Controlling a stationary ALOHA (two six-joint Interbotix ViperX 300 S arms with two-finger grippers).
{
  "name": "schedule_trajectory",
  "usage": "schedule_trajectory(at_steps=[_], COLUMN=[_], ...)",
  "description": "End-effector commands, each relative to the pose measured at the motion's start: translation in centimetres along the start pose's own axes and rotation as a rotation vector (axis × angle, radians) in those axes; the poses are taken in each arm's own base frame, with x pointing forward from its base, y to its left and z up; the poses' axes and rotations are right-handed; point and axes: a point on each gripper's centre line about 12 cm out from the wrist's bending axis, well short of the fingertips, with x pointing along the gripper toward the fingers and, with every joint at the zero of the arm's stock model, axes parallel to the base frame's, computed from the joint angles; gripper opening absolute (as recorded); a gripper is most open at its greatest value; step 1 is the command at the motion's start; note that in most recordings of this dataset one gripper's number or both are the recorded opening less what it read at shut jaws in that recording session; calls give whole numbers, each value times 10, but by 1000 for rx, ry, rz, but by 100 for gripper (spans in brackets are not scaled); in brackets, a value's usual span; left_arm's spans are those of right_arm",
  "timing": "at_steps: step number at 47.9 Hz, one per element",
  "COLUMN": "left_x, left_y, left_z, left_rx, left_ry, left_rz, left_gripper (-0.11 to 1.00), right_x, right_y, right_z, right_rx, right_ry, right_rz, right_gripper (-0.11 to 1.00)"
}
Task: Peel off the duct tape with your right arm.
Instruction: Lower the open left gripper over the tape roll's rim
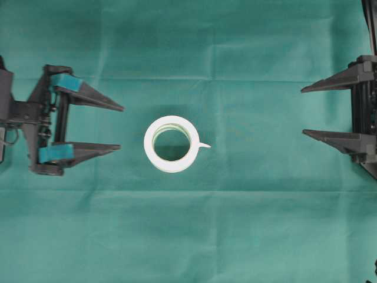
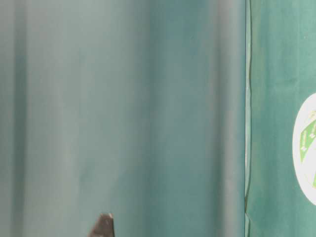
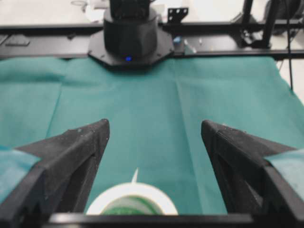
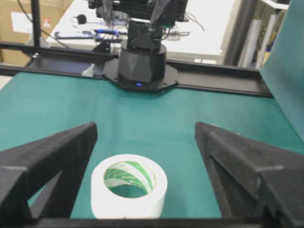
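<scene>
Between both jaw sets, green cloth (image 1: 247, 236) covered the table | left gripper (image 1: 121, 127) with teal pads, jaws spread, holding nothing | right gripper (image 1: 303, 111), jaws spread, holding nothing | duct tape (image 1: 171, 143) lay flat, well apart from both grippers' tips | pointed tab (image 1: 204, 145) faced the right gripper

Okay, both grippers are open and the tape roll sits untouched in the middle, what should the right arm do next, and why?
Probably bring the right gripper in toward the tab on the duct tape. The tab points toward that gripper, both grippers are open and well apart from the roll, and nothing is peeled yet.
</scene>
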Motion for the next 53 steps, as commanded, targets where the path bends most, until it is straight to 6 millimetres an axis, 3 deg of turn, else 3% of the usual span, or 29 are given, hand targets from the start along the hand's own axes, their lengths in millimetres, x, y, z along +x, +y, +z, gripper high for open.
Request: schedule_trajectory(at_steps=[1, 18, 32, 53], left_x=[16, 62, 73, 92], left_y=[-1, -1, -1, -17], left_z=[11, 3, -1, -6], left_rx=[-2, 0, -4, -1], left_ry=[-32, 18, 78, 515], left_rz=[-4, -3, -2, -49], left_gripper=[90, 90, 90, 90], right_x=[2, 1, 1, 0], right_y=[1, 0, 0, 0], right_z=[3, 1, 1, -2], right_rx=[0, 0, 0, 0], right_ry=[-11, -6, -8, 3], right_rz=[3, 1, 2, 2], right_gripper=[76, 76, 76, 76])
